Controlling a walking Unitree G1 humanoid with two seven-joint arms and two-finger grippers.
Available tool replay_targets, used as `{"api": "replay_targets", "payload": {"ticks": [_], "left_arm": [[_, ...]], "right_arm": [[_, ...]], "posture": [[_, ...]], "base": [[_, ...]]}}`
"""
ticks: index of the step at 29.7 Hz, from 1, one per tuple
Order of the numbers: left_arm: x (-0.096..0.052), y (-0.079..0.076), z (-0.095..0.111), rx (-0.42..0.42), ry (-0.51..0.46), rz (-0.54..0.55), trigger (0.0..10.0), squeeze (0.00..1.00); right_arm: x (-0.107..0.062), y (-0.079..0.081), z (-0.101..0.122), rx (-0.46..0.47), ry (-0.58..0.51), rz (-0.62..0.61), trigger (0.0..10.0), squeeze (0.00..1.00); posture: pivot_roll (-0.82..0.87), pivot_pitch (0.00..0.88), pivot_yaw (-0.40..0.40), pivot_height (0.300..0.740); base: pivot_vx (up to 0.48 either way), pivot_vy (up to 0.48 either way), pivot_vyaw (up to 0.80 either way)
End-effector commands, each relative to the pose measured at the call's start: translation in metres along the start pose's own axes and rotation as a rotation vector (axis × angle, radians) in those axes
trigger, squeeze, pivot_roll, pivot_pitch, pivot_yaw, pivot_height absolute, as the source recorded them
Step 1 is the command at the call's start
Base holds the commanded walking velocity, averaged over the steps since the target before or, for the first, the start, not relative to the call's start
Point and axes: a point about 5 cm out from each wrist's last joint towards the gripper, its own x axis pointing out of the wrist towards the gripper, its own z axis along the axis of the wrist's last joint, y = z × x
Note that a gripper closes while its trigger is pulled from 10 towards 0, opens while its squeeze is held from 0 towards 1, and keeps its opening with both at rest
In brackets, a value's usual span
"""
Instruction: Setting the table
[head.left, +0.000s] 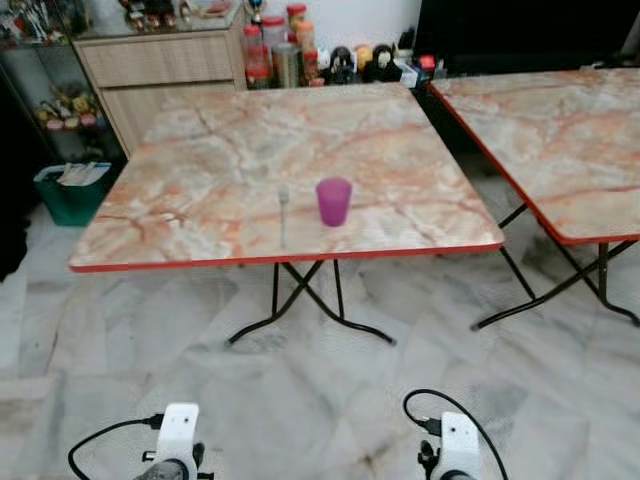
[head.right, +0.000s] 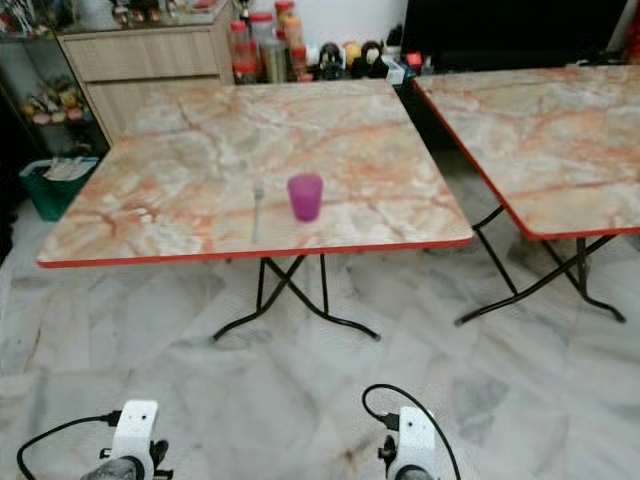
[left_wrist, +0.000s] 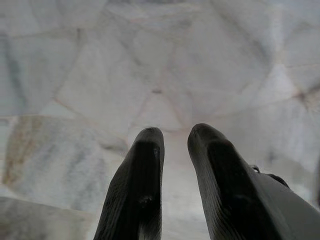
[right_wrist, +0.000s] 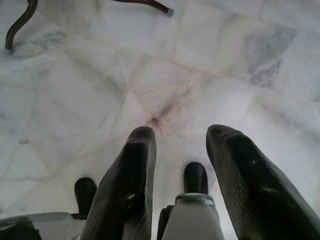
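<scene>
A purple cup (head.left: 334, 200) stands upright near the front edge of a marble-patterned folding table (head.left: 200, 160) with a red rim. A fork (head.left: 283, 212) lies just to the cup's left, its tines pointing away from me. Both arms hang low in front of the table; their white wrists (head.left: 178, 430) (head.left: 458, 440) show at the bottom of the eye views. My left gripper (left_wrist: 175, 134) points down at the floor, open with nothing between its fingers. My right gripper (right_wrist: 180, 134) is open too, over the floor tiles.
A second marble table (head.left: 560, 130) stands to the right, a narrow gap between the two. Behind are a wooden cabinet (head.left: 160, 70), jars and bottles (head.left: 280, 55), and a green bin (head.left: 72, 192) at the left. Black crossed table legs (head.left: 300, 300) stand on the marble floor.
</scene>
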Motion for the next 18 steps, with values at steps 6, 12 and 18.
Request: {"api": "replay_targets", "payload": {"ticks": [6,12,18], "left_arm": [[0.0011,-0.0033,0.0035,-0.002,-0.004,-0.008,10.0,0.0],[0.0014,-0.0038,0.0047,-0.003,-0.007,-0.01,10.0,0.0],[0.0015,-0.0036,0.0053,-0.001,-0.008,-0.01,10.0,0.0]], "right_arm": [[0.0,-0.0056,0.0008,0.012,-0.006,-0.018,10.0,0.0],[0.0002,-0.005,0.0017,0.02,-0.011,-0.017,10.0,0.0],[0.0001,-0.005,0.0017,0.023,-0.012,-0.019,10.0,0.0]], "posture": [[0.04,0.0,0.049,0.736],[0.03,0.0,0.056,0.736],[0.03,0.0,0.056,0.736]], "base": [[0.0,0.349,0.0],[0.0,0.348,0.0],[0.0,0.347,0.0]]}}
